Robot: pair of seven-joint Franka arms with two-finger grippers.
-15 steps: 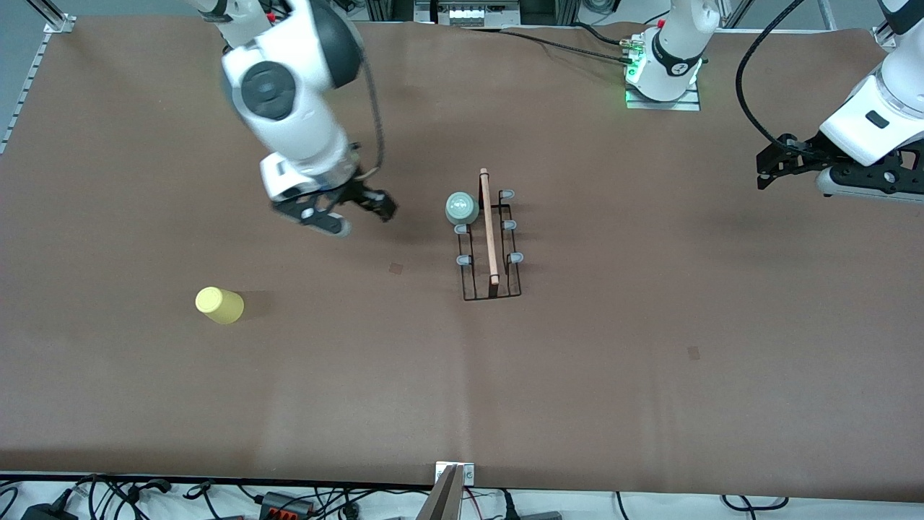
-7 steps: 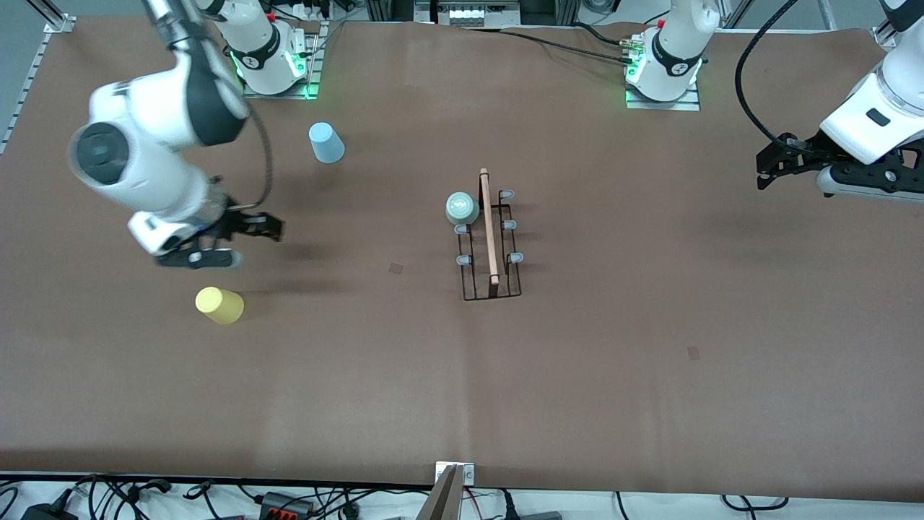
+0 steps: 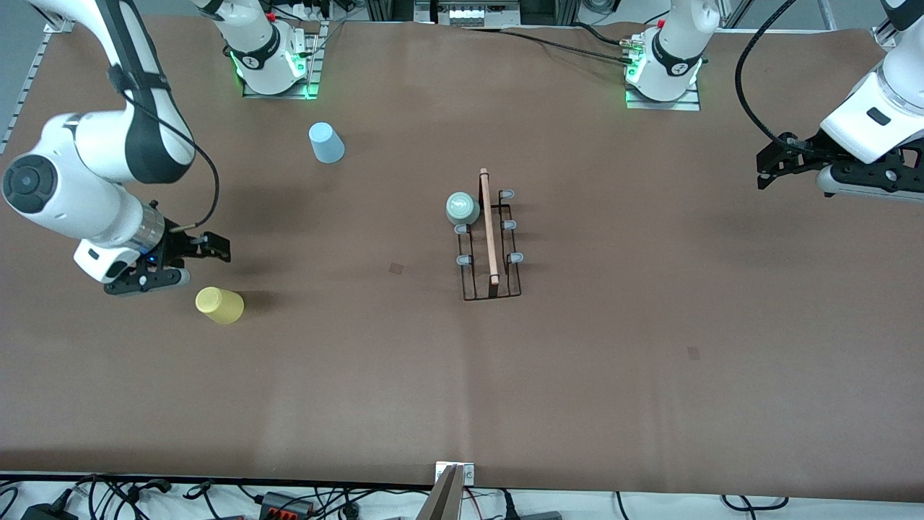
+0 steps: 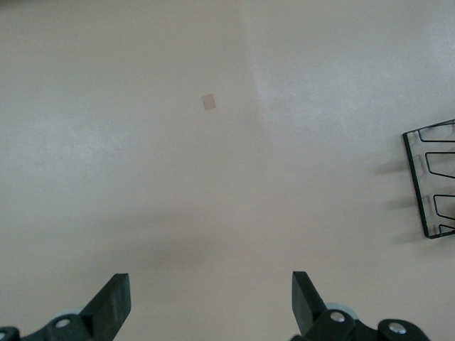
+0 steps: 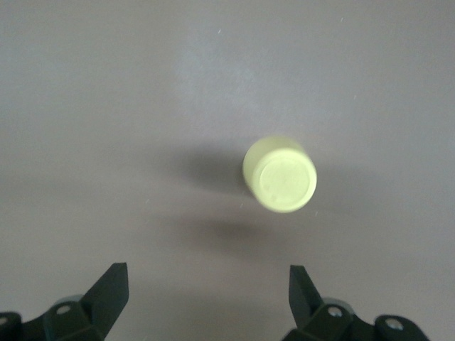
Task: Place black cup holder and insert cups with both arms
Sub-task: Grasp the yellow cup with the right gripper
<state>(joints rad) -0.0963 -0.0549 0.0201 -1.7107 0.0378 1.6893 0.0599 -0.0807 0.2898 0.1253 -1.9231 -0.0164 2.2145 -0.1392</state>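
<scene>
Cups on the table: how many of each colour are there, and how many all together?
Green cup, on a peg of the black cup holder: 1
Yellow cup, on the table by the right hand: 1
Blue cup, on the table: 1
Total: 3 cups

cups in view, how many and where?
3. The green cup sits on the black rack. The blue cup stands on the table near the right arm's base. The yellow cup stands beside the open right gripper.
</scene>
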